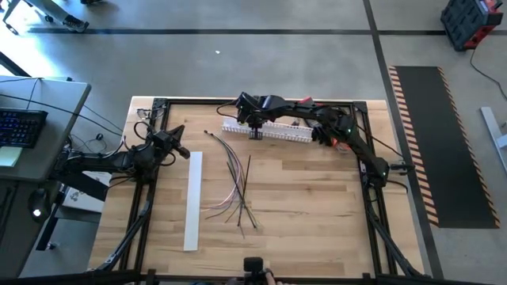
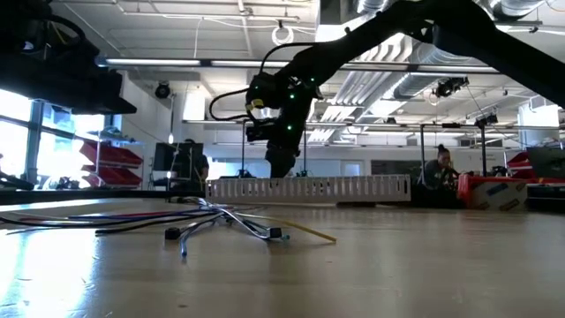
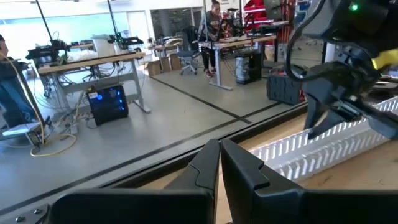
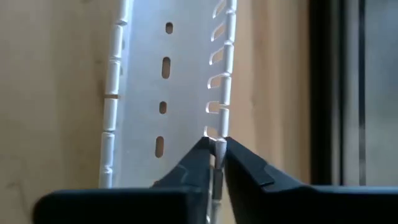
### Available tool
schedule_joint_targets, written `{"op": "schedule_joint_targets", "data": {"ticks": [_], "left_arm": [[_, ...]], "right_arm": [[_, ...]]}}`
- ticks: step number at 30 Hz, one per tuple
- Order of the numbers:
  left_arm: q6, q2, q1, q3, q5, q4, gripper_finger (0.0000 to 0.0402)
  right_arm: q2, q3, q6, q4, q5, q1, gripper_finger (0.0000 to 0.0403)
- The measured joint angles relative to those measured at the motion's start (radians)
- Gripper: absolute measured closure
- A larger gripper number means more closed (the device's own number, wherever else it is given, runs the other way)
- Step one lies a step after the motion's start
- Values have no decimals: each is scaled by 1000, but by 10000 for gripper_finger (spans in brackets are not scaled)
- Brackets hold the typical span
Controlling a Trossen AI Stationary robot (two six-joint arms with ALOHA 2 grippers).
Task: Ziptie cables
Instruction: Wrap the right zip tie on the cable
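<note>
The cables lie loose on the table's middle as a crossing bunch of thin dark, grey, reddish and greenish wires; they also show in the low view. No gripper touches them. My right gripper is at the far side of the table, shut on the white slotted channel, near its left end. The channel lies along the table's far edge. My left gripper is shut on nothing, and it hovers over the table's far left corner. My right gripper pinches one slotted side wall of the channel, the wall toward the dark table rail. One finger is inside the channel and the other outside. The fingers come from above, pointing down. The channel's base rests on the table.
A flat plain white strip lies left of the cables, running from near to far. A dark frame rail borders the table. Bare wood lies to the right of the cables. People and benches show in the room beyond.
</note>
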Motion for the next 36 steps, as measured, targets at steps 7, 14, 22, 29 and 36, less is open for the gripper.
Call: {"op": "schedule_joint_targets", "data": {"ticks": [7, 14, 22, 29, 36], "left_arm": [[0, 0, 0, 0, 2, 0, 401], [0, 0, 0, 0, 1, 0, 401], [0, 0, 0, 0, 2, 8, 401], [0, 0, 0, 0, 7, 3, 401], [103, 0, 0, 0, 10, 78, 401]], "right_arm": [[-54, 0, 35, 18, -4, -13, 239], [-123, 2, 163, 75, -221, -6, 157], [-124, -95, 229, 203, -330, 89, 151], [-123, -306, 286, 667, -269, 197, 151], [-112, -345, 447, 912, -175, 213, 151]]}}
